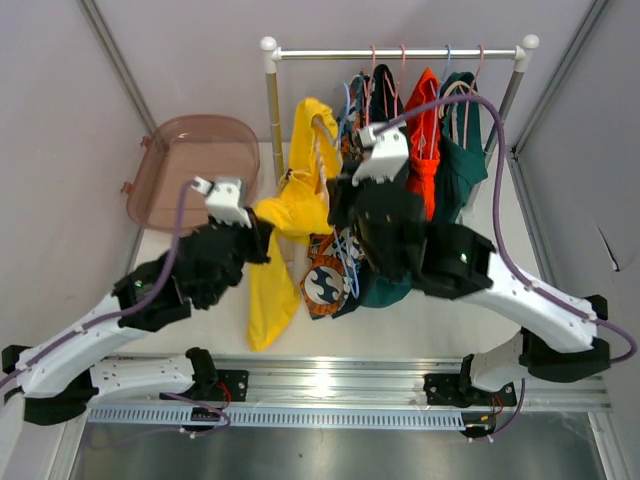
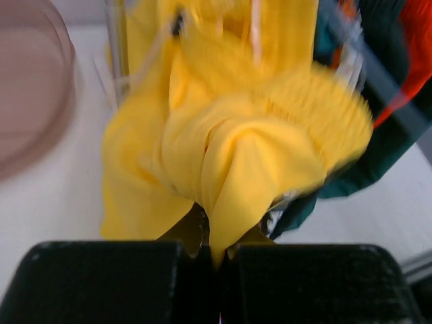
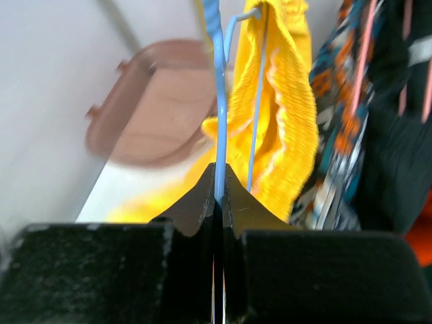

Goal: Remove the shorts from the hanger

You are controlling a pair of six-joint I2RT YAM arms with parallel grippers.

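Five shorts (image 1: 432, 130) at one rail (image 1: 400, 53), yellow pair (image 2: 236, 148) bunched just ahead of left claw (image 2: 216, 253) pinched shut on it, right claw (image 3: 219, 202) clamped on blue hanger (image 3: 218, 101).

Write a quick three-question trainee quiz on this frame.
1. Multiple choice: what is the left hand pinching? A) a white towel B) the yellow shorts C) a bottle
2. True or false: the right hand is open and holds nothing.
3. Fill in: the translucent tub sits on the robot's ____ side of the rack.

Key
1. B. Yellow fabric is caught between the closed fingers.
2. False. It is shut on the blue hanger wire.
3. left
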